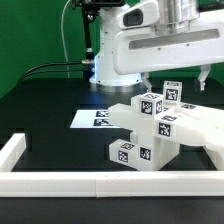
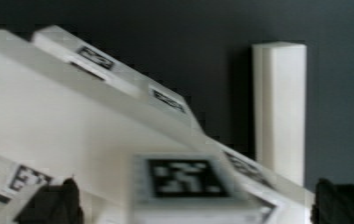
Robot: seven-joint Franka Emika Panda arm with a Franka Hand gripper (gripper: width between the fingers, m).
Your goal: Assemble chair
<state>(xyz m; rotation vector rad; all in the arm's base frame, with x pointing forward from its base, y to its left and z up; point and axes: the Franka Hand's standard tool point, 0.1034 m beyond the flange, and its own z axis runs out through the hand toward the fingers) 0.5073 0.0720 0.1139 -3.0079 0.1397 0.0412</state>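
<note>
Sitting near the desk's front edge, just behind the border rail (image 1: 60,181), your chair (image 1: 150,128) is a tagged white clump; no readable writing, just square tags. Marker board (image 1: 92,119) lies behind it. Long axis isn't clear. Gripper (image 2: 174,205) fingertips flank a tagged block; can't tell the grip.

Arm (image 1: 150,50): glossy white rounded casings, grey metallic cylindrical wrist section at upper frame. Base (image 1: 108,72) shows a blue-lit vertical strip. Black cables (image 1: 50,68) trail from base. Tool (image 2: 174,205): dark, near-black fingers (image 2: 49,203), blurred in wrist view.
</note>
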